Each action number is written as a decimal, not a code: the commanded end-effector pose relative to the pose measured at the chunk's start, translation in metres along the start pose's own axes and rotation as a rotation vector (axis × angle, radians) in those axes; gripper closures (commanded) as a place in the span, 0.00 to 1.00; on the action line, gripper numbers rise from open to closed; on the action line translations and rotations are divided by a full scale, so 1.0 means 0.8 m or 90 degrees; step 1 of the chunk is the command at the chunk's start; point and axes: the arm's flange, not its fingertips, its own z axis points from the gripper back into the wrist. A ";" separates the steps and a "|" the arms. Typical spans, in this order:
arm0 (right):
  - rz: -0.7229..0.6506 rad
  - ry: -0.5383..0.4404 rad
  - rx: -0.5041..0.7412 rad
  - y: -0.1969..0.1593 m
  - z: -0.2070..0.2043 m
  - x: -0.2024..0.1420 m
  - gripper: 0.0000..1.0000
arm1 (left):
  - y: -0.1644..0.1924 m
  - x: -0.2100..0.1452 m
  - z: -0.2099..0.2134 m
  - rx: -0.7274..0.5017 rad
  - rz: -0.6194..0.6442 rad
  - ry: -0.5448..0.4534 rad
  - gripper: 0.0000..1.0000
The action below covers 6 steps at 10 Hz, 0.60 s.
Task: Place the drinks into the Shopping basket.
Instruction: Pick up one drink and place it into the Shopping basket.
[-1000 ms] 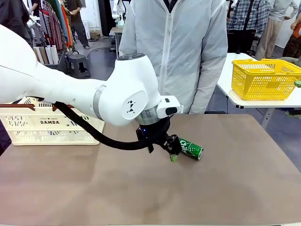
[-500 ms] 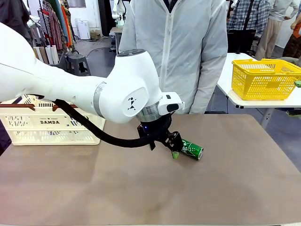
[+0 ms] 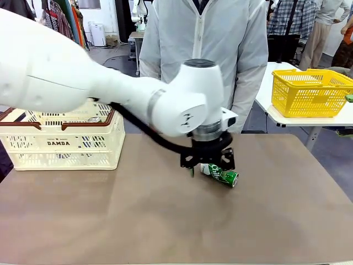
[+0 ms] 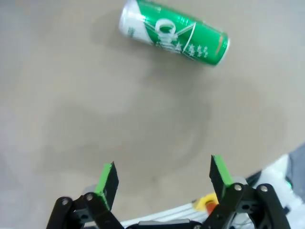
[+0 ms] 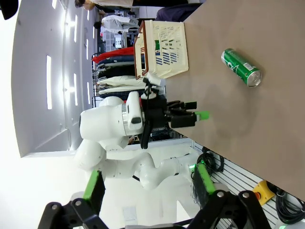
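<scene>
**Left arm swung by last can on table**

Swung rightward across the table since a second ago: left arm, wrist rolled, left gripper (image 3: pixel 208 167) now hanging still beside the green can's near end. Can unmoved, lying on its side on the brown table (image 3: pixel 165 221), right of centre, well apart from the Shopping basket (image 3: pixel 60 144) at the far left edge.

Jaws of the left gripper spread wide, green pads (image 4: pixel 108 177) apart with nothing between them; from the left wrist, can (image 4: pixel 174 32) seen ahead on bare tabletop, not yet between the fingers. Right gripper (image 5: pixel 147 185) likewise wide open and empty, held back off the table, looking sideways across it at the can (image 5: pixel 241 67) and the basket (image 5: pixel 162 47).

Progress, judged from how things lie: a silver can top (image 3: pixel 95 118) glimpsed inside the basket, so probably at least one drink already in; how many, cannot tell. One green can clearly left outside. Remaining: lower over it, close across its body, lift, carry left, release into the basket.
</scene>
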 end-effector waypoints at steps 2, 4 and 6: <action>-0.010 0.006 -0.002 0.005 0.002 -0.001 0.00 | -0.041 0.093 -0.019 0.040 0.093 -0.022 0.00; -0.010 0.006 -0.002 0.005 0.002 -0.001 0.00 | -0.048 0.142 -0.038 0.046 0.135 -0.018 0.00; -0.010 0.006 -0.002 0.005 0.002 -0.001 0.00 | -0.024 0.114 -0.038 0.026 0.100 -0.016 0.00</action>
